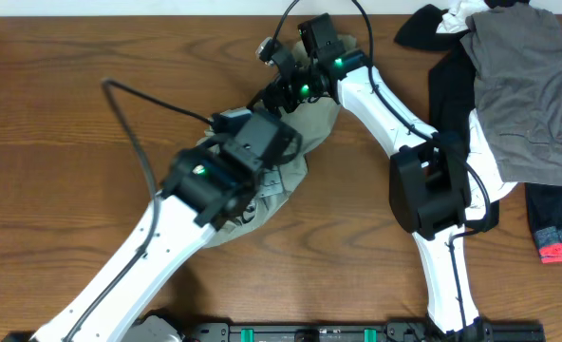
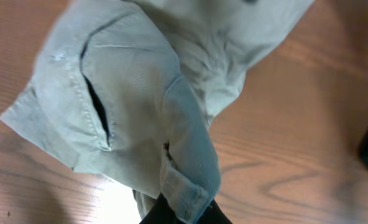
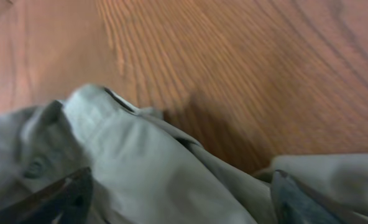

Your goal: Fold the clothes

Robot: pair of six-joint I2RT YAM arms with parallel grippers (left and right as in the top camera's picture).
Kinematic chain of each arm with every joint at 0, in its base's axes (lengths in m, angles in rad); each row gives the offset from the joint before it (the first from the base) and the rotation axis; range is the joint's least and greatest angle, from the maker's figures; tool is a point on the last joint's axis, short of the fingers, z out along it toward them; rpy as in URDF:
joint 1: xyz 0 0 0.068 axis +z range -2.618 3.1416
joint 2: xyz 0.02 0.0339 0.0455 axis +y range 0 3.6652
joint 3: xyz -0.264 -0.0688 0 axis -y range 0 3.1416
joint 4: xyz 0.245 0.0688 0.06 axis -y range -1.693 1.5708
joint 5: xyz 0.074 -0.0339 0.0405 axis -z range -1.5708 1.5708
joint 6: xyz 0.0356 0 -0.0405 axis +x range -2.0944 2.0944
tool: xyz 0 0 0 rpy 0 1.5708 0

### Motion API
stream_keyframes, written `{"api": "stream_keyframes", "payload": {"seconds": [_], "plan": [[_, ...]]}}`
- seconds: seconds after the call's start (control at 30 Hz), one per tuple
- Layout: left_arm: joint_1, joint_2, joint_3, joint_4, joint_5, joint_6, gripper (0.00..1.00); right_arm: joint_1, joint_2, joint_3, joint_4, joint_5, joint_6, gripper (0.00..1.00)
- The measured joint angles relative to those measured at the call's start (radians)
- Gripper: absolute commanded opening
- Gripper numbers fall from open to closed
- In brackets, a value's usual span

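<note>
We saw the soft khaki-green shorts (image 1: 314, 123) bunched in a wrinkled lump in the middle of the brown wooden desk (image 1: 63, 190), under both arms. Our left hand (image 2: 181, 214) pinched a stitched fold of them. Our right hand (image 3: 178, 202) stood wide, with cloth between its fingers.

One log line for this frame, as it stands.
pale khaki-green woven garment: bunched mid-table | left gripper: shut on its fabric | right gripper: open, fabric between fingers

Bright, even light; the right wrist view is blurred, the left has white glare on the bench (image 2: 115, 202) just below the clothes (image 2: 134, 99).
</note>
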Motion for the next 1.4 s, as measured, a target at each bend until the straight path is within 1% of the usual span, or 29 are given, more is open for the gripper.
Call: {"api": "stream_keyframes", "payload": {"seconds": [0.07,0.17,0.2,0.23,0.3,0.33,0.37,0.4,0.47,0.5,0.53,0.7,0.8,0.9,1.0,1.1,1.2,1.33,1.37,1.4], "plan": [[0.018,-0.031,0.0,0.0,-0.005,0.0,0.06,-0.002,0.009,0.0,0.007,0.022,-0.024,0.99],[0.031,-0.053,0.0,0.001,-0.014,0.0,0.06,-0.001,0.034,0.0,0.035,0.049,-0.046,0.99],[0.032,-0.056,0.0,0.002,-0.015,0.0,0.06,-0.001,0.045,0.0,0.047,0.055,-0.05,0.99],[0.031,-0.056,0.0,0.002,-0.014,0.0,0.06,0.0,0.058,0.0,0.053,0.06,-0.055,0.95],[0.031,-0.054,0.0,0.002,-0.014,0.0,0.06,0.0,0.078,0.0,0.053,0.071,-0.067,0.81],[0.032,-0.054,0.0,0.003,-0.014,0.0,0.06,0.0,0.087,0.0,0.045,0.073,-0.07,0.71],[0.031,-0.054,0.0,0.003,-0.014,0.0,0.06,0.0,0.092,0.0,0.034,0.076,-0.073,0.57],[0.031,-0.054,0.0,0.003,-0.014,0.0,0.06,0.0,0.093,0.0,0.021,0.079,-0.074,0.38],[0.032,-0.054,0.0,0.003,-0.014,0.0,0.06,0.0,0.093,0.0,0.007,0.079,-0.075,0.14],[0.032,-0.054,0.0,0.003,-0.014,0.0,0.06,-0.001,0.093,0.0,0.006,0.077,-0.074,0.06],[0.031,-0.054,0.0,0.003,-0.014,0.001,0.06,-0.001,0.093,0.001,0.004,0.076,-0.073,0.01],[0.031,-0.054,0.0,0.003,-0.026,0.003,0.06,-0.016,0.089,0.019,-0.055,0.065,-0.057,0.01],[0.032,-0.054,0.0,0.003,-0.042,0.004,0.06,-0.048,0.056,0.038,-0.134,0.063,-0.044,0.01],[0.041,-0.054,0.0,-0.001,-0.05,0.004,0.06,-0.108,-0.026,0.047,-0.239,0.073,-0.013,0.01],[0.061,-0.054,0.0,-0.003,-0.055,0.005,0.06,-0.192,-0.135,0.064,-0.372,0.101,0.032,0.01],[0.089,-0.054,-0.001,-0.007,-0.059,0.012,0.06,-0.259,-0.198,0.089,-0.512,0.142,0.055,0.01],[0.115,-0.054,-0.001,-0.013,-0.06,0.024,0.05,-0.298,-0.22,0.088,-0.642,0.192,0.069,0.01],[0.142,-0.052,-0.001,-0.02,-0.06,0.039,0.06,-0.296,-0.213,-0.008,-0.73,0.256,0.081,0.01],[0.146,-0.05,-0.001,-0.021,-0.06,0.042,0.06,-0.293,-0.211,-0.033,-0.737,0.271,0.088,0.04],[0.148,-0.047,-0.001,-0.023,-0.06,0.047,0.06,-0.29,-0.21,-0.061,-0.737,0.286,0.095,0.1]]}}
